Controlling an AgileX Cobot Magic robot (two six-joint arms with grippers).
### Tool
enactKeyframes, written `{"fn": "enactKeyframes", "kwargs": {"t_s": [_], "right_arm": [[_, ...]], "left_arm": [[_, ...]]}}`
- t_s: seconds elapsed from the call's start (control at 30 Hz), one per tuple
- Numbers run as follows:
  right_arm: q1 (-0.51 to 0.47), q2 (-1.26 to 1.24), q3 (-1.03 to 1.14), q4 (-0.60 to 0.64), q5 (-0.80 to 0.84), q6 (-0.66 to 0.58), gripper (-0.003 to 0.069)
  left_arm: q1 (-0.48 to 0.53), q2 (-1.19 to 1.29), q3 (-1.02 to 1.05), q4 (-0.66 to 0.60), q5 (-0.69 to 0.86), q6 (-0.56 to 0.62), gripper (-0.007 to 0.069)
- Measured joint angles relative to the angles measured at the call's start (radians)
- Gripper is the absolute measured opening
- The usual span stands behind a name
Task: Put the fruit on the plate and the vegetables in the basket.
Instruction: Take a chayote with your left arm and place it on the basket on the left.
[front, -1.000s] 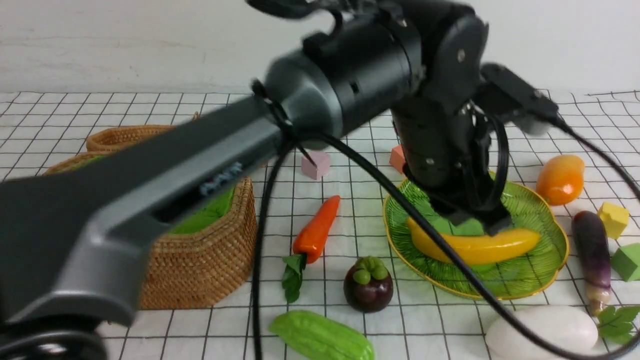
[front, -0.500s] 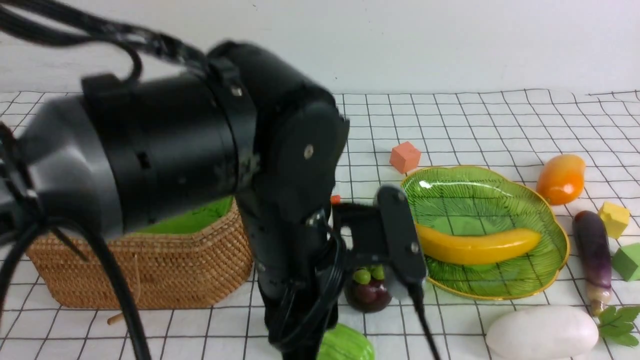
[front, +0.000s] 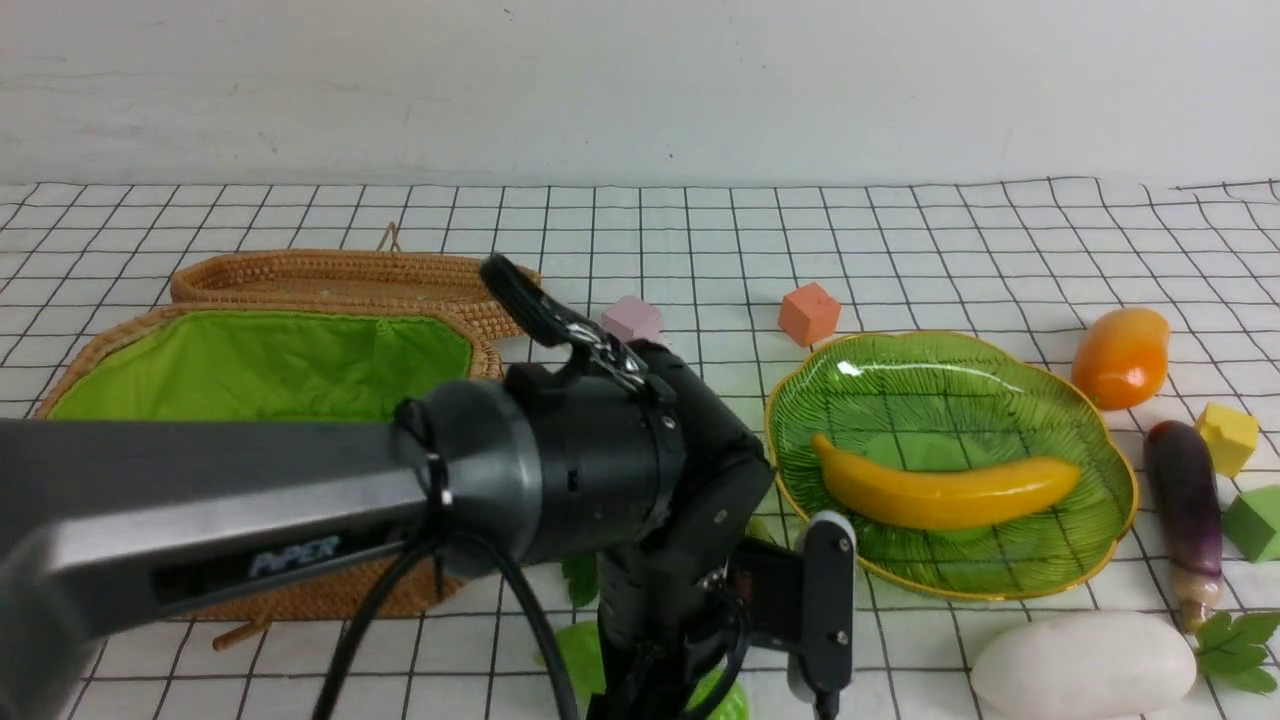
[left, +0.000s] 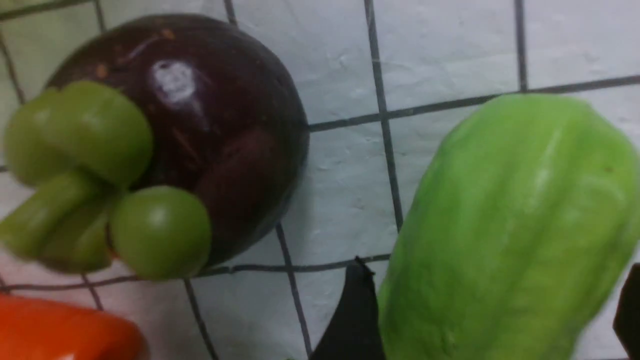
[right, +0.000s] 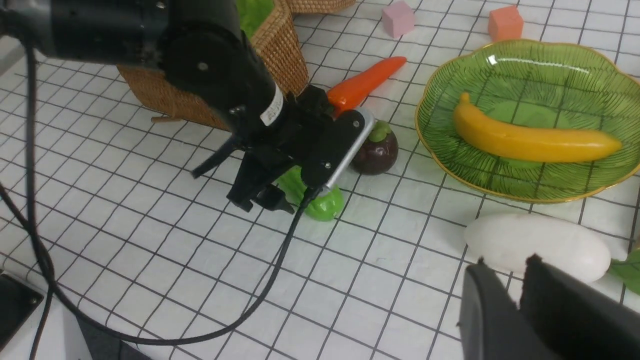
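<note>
Only one of three fruits, the banana (front: 945, 490), lies on the plate (front: 1000, 360); the mangosteen (right: 375, 147) sits on the checked cloth near the carrot (right: 362, 85), and the mango (front: 1122, 357) rests off the plate's far right edge. All four vegetables, the carrot, gourd (left: 510, 225), eggplant (front: 1185, 505) and radish (front: 1085, 665), lie outside the basket (front: 250, 365), with the left gripper (left: 495, 280) low over the gourd, jaws spread to either side of it. The right gripper (right: 515, 265) hangs near the radish, jaws almost pressed together on nothing, and four small cubes (front: 809, 313) dot the cloth.
</note>
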Motion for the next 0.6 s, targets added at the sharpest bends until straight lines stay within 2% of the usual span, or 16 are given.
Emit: {"fn": "enactKeyframes", "kwargs": {"t_s": [0.1,0.13,0.17,0.2,0.37,0.6], "right_arm": [[0.0,0.0,0.0,0.002,0.0,0.0,0.0134],[0.0,0.0,0.0,0.003,0.0,0.0,0.0135],[0.0,0.0,0.0,0.005,0.0,0.0,0.0136],[0.0,0.0,0.0,0.01,0.0,0.0,0.0138],[0.0,0.0,0.0,0.03,0.0,0.0,0.0141],[0.002,0.0,0.0,0.057,-0.007,-0.001,0.0141]], "left_arm": [[0.001,0.037,0.0,0.025,-0.024,-0.003,0.0554],[0.001,0.05,0.0,0.031,-0.022,-0.016,0.0493],[0.001,0.05,0.0,0.033,-0.023,-0.018,0.0487],[0.001,0.05,0.0,0.035,-0.024,-0.045,0.0449],[0.001,0.046,0.0,0.04,0.003,-0.135,0.045],[-0.021,-0.111,-0.01,0.043,0.155,-0.2,0.045]]}}
